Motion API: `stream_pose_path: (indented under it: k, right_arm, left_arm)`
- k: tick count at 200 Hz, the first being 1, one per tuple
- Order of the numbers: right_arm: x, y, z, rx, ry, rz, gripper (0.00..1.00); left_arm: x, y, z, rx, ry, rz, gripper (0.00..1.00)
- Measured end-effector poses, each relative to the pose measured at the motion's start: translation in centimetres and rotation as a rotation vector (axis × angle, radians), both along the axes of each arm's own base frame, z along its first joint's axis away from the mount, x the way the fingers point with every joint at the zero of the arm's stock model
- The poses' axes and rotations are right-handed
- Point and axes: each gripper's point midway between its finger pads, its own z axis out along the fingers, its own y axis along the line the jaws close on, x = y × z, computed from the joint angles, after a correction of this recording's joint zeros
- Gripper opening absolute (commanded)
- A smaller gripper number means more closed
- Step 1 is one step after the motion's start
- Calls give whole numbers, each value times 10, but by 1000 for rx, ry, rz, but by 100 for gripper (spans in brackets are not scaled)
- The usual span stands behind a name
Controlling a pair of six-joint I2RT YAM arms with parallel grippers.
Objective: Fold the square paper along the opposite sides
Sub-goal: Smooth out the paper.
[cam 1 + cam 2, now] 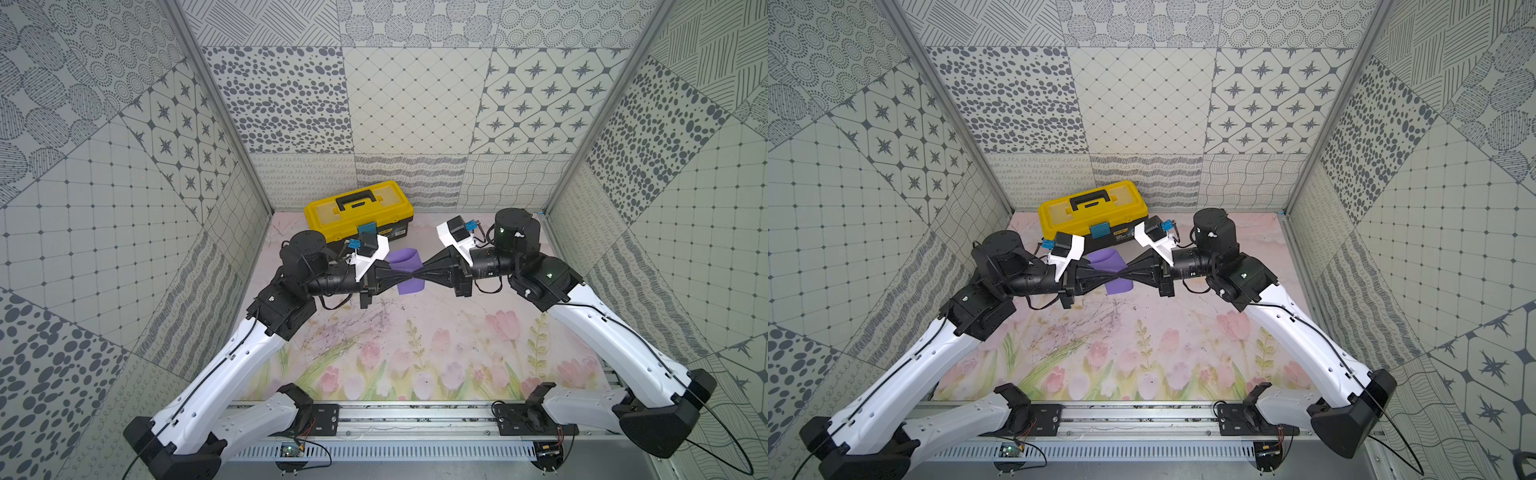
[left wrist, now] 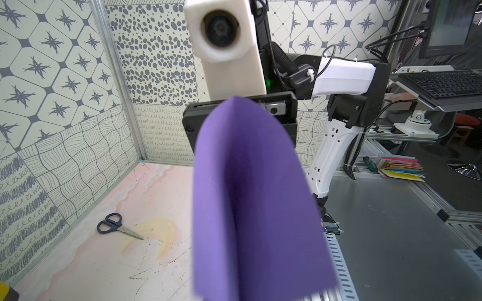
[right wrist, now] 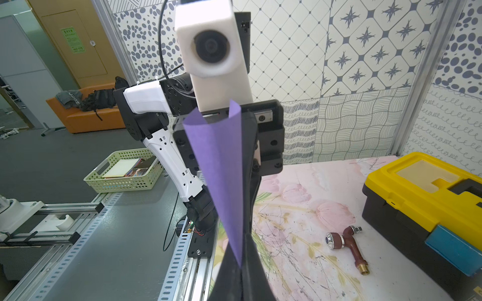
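Square paper [image 1: 405,259] off surface, curled in loop above mid-mat, between arms. We note aluminium rail [image 1: 415,409] nearest. Then floral pink mat [image 1: 415,357], pen-scribbled, one yellow stain. Left gripper [image 1: 405,276] and right gripper [image 1: 422,276] tip to tip, fingers of each pinched together on sheet. Behind: yellow toolbox [image 1: 359,208], lid down, near back wall. Patterned grey-white panels [image 1: 415,104] enclose three sides.
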Motion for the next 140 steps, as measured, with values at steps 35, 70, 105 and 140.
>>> stream_pose_path:
  k: [35, 70, 105, 140]
  right_arm:
    - [2, -1, 6, 7, -24, -17, 19]
    - [1, -2, 16, 19, -41, -16, 0]
    - [1, -2, 15, 17, -41, -17, 5]
    - [1, -2, 16, 18, -46, -20, 0]
  left_arm:
    - [2, -2, -3, 11, 19, -5, 0]
    - [3, -3, -6, 17, 31, -11, 0]
    - [2, -3, -6, 18, 33, -12, 0]
    - [2, -3, -7, 22, 39, -13, 0]
